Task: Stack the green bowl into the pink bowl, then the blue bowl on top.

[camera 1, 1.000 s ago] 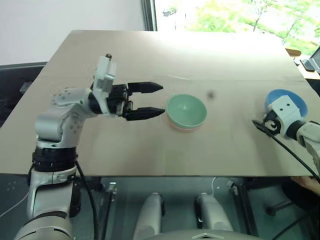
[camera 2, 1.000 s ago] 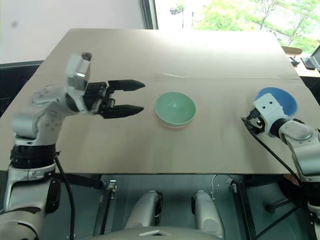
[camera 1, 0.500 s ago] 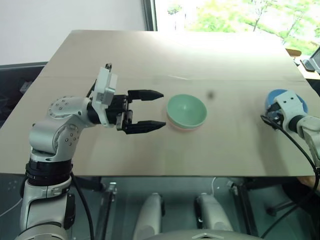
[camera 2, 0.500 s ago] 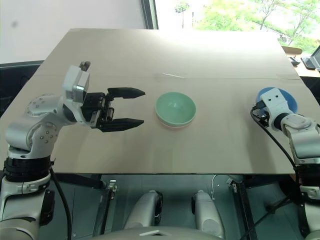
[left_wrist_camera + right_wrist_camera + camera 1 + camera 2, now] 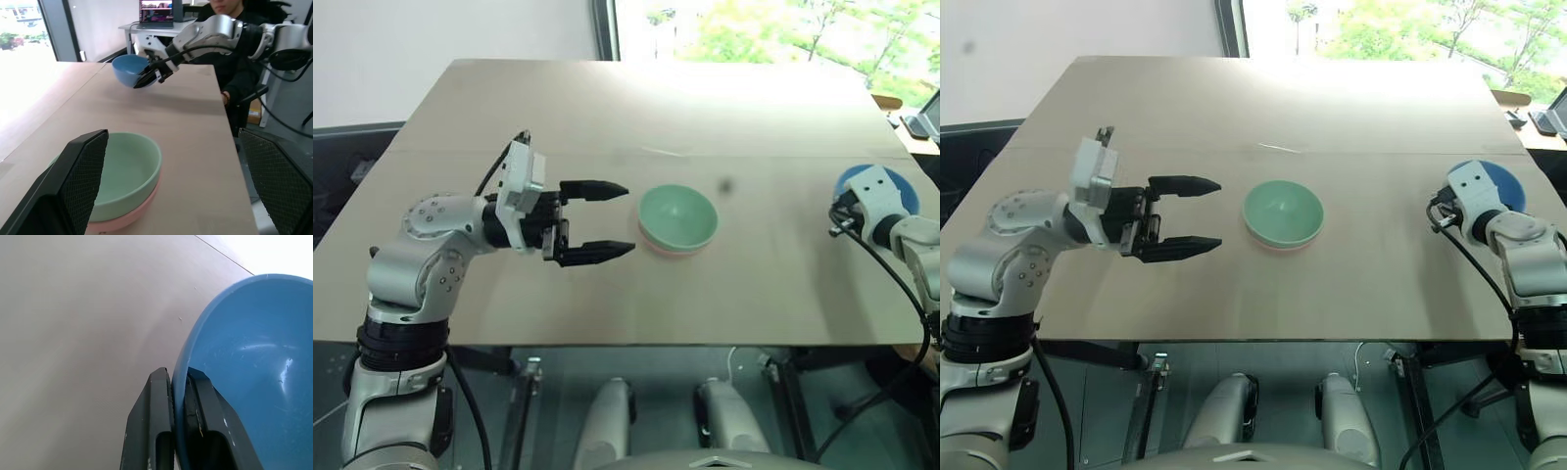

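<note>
R tool (image 5: 178,382) pinching blue bowl (image 5: 244,372) rim

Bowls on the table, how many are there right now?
3. The green bowl sits nested in the pink bowl mid-table; the blue bowl is at the table's right edge, its rim pinched by the right gripper.

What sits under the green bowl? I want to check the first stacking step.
The green bowl is nested in the pink bowl; only the pink rim shows below it, the rest is covered.
</note>
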Controlling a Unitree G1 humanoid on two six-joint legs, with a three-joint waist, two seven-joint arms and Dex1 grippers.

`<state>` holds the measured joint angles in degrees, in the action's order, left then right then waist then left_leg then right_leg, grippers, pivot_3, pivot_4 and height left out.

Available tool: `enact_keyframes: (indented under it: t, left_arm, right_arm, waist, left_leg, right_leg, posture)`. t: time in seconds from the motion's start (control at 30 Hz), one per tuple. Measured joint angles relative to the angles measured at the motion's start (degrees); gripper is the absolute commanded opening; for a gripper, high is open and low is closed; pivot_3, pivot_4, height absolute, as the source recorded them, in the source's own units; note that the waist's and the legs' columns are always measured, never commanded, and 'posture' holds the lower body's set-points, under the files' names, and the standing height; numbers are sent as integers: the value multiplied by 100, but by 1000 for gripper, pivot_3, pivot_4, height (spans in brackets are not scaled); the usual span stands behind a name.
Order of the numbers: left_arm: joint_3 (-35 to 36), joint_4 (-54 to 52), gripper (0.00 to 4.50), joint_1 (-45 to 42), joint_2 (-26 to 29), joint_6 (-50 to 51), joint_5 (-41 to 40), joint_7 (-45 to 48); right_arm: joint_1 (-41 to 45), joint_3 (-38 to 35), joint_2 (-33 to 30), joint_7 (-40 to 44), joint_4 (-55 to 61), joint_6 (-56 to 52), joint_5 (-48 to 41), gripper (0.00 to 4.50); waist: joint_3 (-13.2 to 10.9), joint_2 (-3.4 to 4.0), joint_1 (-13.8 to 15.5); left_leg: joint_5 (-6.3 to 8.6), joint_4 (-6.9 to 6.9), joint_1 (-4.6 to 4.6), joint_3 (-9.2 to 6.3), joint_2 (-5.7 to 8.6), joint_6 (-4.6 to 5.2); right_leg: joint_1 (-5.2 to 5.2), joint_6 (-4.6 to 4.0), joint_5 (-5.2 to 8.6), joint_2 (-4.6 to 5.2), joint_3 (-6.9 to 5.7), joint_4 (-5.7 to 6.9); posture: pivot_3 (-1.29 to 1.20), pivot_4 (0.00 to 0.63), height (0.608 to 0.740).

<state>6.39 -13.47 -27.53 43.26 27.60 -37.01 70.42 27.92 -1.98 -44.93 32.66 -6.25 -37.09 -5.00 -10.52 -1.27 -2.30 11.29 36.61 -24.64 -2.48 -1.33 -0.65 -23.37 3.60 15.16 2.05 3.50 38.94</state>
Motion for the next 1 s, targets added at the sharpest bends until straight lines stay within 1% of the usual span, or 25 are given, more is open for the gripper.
enact_keyframes:
  t: [0.1, 0.17, 0.23, 0.33, 0.37, 0.43, 0.47, 0.53, 0.57, 0.63, 0.7, 0.83, 0.9, 1.0]
  left_arm:
    - [-26, -9, 4500, 124, -43, -171, 230, -228]
    - [-32, -19, 4500, 190, -146, -186, 318, -474]
    - [-23, -46, 4500, 208, -173, -144, 329, -687]
    - [27, -53, 4500, 290, -172, -49, 405, -999]
    - [307, -133, 4500, 594, -161, 75, 353, -1246]
    - [460, -183, 4500, 819, -166, 203, 306, -1461]
    - [504, -256, 4500, 941, -167, 249, 297, -1560]
    - [572, -373, 4500, 1065, -166, 315, 250, -1647]
    - [603, -402, 4500, 1088, -166, 323, 236, -1660]
    - [684, -443, 4500, 1105, -123, 346, 188, -1721]
    - [693, -527, 4500, 1187, -64, 343, 194, -1758]
    - [692, -633, 4500, 1334, -85, 251, 267, -1947]
    - [712, -635, 4500, 1460, -91, 150, 350, -2038]
    - [741, -669, 4500, 1705, -90, 44, 392, -2062]
  right_arm:
    - [0, 0, 198, 337, 687, 107, -296, 87]
    - [131, 255, 625, 724, 1721, 107, -818, 87]
    - [339, 583, 852, 886, 2317, 61, -1029, 87]
    - [560, 921, 994, 950, 2739, -48, -1104, 87]
    - [743, 1187, 1246, 920, 2692, -207, -1062, 87]
    - [859, 1566, 1446, 986, 2690, -289, -1078, 777]
    - [886, 1759, 1506, 1062, 2682, -319, -1087, 958]
    - [900, 1939, 1525, 1150, 2633, -382, -1096, 1745]
    - [900, 1956, 1523, 1180, 2618, -388, -1096, 2016]
    - [900, 1950, 1522, 1198, 2598, -395, -1109, 2811]
    - [898, 1862, 1550, 1189, 2601, -438, -1208, 2811]
    - [762, 1138, 1795, 1018, 2923, -540, -1677, 2811]
    - [511, 811, 1758, 1052, 3212, -329, -1848, 2811]
    - [62, 306, 1430, 1197, 3474, -473, -2340, 2811]
  waist:
    - [0, 2, -37]
    - [-1, 4, -62]
    - [-1, 4, -33]
    - [1, 0, 27]
    - [4, -4, 32]
    - [4, -4, 2]
    - [4, -4, 2]
    - [4, -4, 43]
    - [4, -4, 51]
    - [4, -4, 59]
    - [4, -4, 44]
    - [4, -4, 35]
    - [4, -4, 40]
    - [4, -4, 44]
  left_leg:
    - [0, -6, 5, 6, -5, 0]
    - [0, -9, 5, 1, -13, 0]
    - [0, -8, 1, -3, -12, 0]
    - [0, -4, -5, -7, -2, 0]
    - [0, 1, -7, -7, 2, 0]
    - [0, 0, -6, -12, 1, 0]
    - [0, -2, -7, -20, 0, 0]
    - [0, -2, -10, -32, 1, -1]
    - [0, -1, -10, -32, 1, -1]
    - [0, 0, -8, -31, 3, -1]
    - [0, -1, -7, -29, 3, -1]
    - [0, -7, -6, -35, 1, -1]
    - [0, -8, -7, -34, 2, -1]
    - [0, -8, -7, -30, 4, -1]
  right_leg:
    - [-3, 0, 0, -4, 8, 3]
    - [-6, 0, 0, -12, 5, 6]
    - [-6, 0, 0, -11, 0, 3]
    - [-4, 0, 0, 0, -6, -2]
    - [-1, 0, 0, 9, -9, -5]
    - [-3, 0, 0, 7, -11, 0]
    - [-4, -1, 0, 5, -20, 0]
    - [-1, -2, 0, 6, -34, -1]
    - [0, -2, 0, 6, -35, -1]
    - [3, -2, 0, 8, -34, -3]
    - [3, -2, 0, 8, -32, -3]
    - [2, -2, 0, 7, -35, -2]
    - [3, -2, 0, 7, -36, -5]
    - [5, -2, 0, 13, -34, -8]
  posture:
    - [0, 150, 740]
    - [0, 150, 740]
    - [0, 150, 740]
    - [0, 150, 740]
    - [0, 150, 740]
    - [0, 150, 740]
    - [0, 150, 740]
    - [0, 150, 740]
    - [0, 150, 740]
    - [0, 150, 740]
    - [0, 150, 740]
    - [0, 150, 740]
    - [0, 150, 740]
    - [0, 150, 740]
